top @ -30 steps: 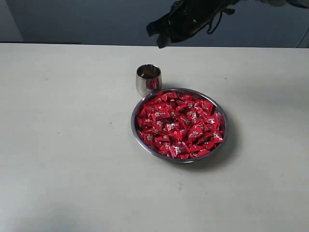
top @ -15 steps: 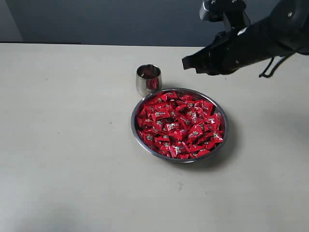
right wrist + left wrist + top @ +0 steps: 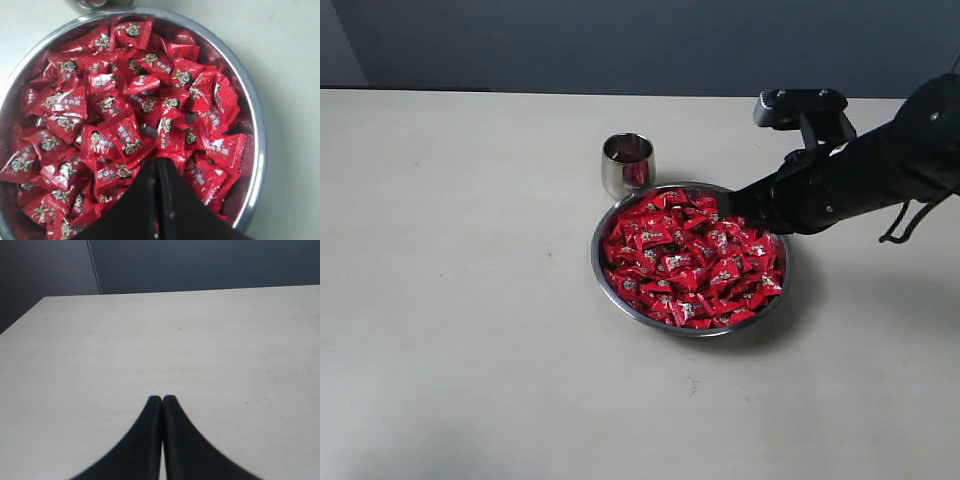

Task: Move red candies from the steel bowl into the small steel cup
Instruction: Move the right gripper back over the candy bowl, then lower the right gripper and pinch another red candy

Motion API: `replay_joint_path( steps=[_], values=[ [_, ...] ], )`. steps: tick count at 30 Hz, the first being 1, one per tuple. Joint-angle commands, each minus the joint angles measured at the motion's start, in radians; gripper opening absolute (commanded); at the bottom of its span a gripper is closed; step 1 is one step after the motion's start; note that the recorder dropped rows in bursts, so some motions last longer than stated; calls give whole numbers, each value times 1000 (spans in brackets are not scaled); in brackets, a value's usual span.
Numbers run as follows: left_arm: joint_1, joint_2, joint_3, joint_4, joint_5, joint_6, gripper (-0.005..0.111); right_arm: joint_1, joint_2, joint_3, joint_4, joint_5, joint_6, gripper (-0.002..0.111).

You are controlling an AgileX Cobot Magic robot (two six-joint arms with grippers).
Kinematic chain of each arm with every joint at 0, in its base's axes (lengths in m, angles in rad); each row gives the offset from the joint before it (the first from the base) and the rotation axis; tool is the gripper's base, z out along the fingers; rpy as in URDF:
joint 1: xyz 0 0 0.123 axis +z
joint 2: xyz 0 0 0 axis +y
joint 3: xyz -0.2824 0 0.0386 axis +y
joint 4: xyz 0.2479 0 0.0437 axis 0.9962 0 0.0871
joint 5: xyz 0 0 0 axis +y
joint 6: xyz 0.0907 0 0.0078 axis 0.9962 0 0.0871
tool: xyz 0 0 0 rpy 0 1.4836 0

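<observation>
Filling the wide, shallow round bowl of shiny steel (image 3: 692,331), which is set just right of the middle of the exterior view, the many small bright-red wrapped candies (image 3: 680,265) are heaped densely, each marked with a small pale emblem. The small rounded cup of polished steel without a handle (image 3: 627,163) is stood upright at the bowl's upper-left edge, just beside the rim; whether the two touch cannot be told. Red is seen in its mouth, though candy and reflection cannot be told apart. The black right gripper (image 3: 733,206) is extended in from the right edge of the frame and is held low over the upper-right part of the bowl. In the right wrist view its two black fingers (image 3: 145,200) are seen pressed together with nothing pinched between them, the tip over the heap; contact with the candies cannot be judged. The black left gripper (image 3: 162,399) is seen only in the left wrist view, its jaws likewise pressed together and empty above the pale tabletop (image 3: 150,330).
</observation>
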Motion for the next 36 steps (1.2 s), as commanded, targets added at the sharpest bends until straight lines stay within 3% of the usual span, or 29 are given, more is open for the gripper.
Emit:
replay_joint_path(
  steps=[1,5,25,26,29,31,36],
  values=[
    [-5,-5,5,2,-8,-1,0,-4,8,-32,49,6,-8,-1],
    [-5,-5,5,2,-8,-1,0,-4,55,-113,38,92,-11,-1],
    [-5,-5,5,2,-8,-1,0,-4,125,-29,41,151,-8,0],
    [-5,-5,5,2,-8,-1,0,-4,131,-29,48,151,-10,3],
    [-5,-5,5,2,-8,-1,0,-4,135,-33,69,151,-10,31],
    [-5,-5,5,2,-8,-1,0,-4,135,-33,69,151,-10,41],
    [-5,-5,5,2,-8,-1,0,-4,135,-33,69,129,-8,41]
  ],
)
